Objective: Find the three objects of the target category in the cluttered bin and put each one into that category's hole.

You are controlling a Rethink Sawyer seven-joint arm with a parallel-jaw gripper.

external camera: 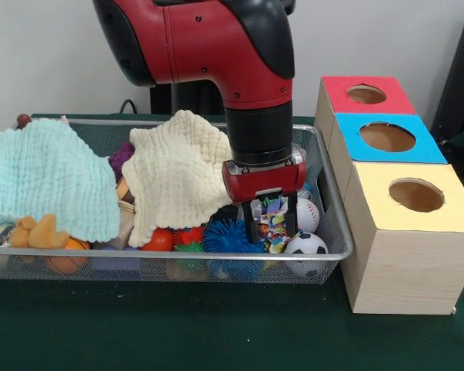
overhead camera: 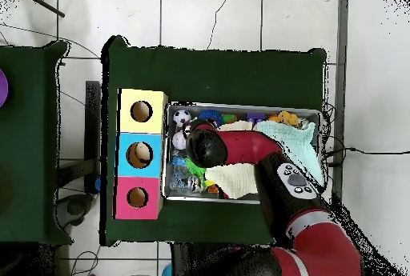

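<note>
My gripper hangs low in the right end of the wire mesh bin. Its black fingers stand on either side of a crinkled multi-coloured packet and are open around it. A soccer ball and a baseball lie just right of it, and a blue spiky ball lies just left. Three boxes with round holes stand right of the bin: red, blue, yellow. In the overhead view the arm hides the gripper; the soccer ball shows beside the yellow box.
A cream cloth and a mint cloth cover much of the bin's middle and left. Orange and red balls, a green spiky ball and an orange plush toy peek out along the front wall.
</note>
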